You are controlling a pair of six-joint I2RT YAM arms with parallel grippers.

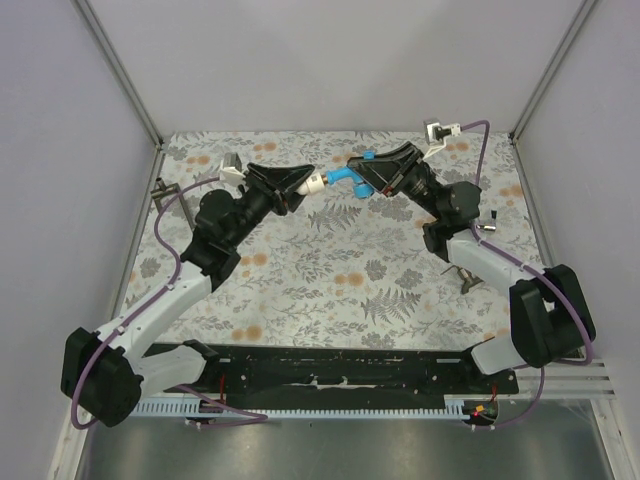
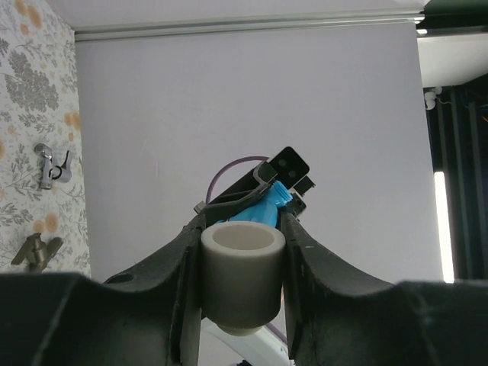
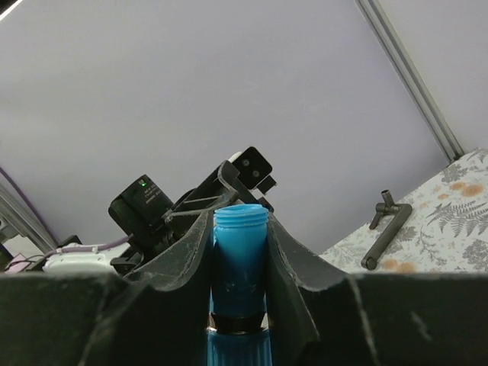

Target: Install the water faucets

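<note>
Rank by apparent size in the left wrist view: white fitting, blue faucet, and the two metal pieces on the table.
1. white fitting, though nearest the camera.
2. blue faucet, mostly hidden.
3. upper metal piece and lower metal piece look alike; unranked.

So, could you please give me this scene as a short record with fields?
Left gripper: shut on white stubby plastic cylinder fitting
Right gripper: shut on bright blue plastic faucet
Contact: fitting and faucet appear to meet end to end, over the far part of the floral table
Orange faucet: not in view
Loose parts: dark metal bracket piece at left edge; another by the right arm
</note>
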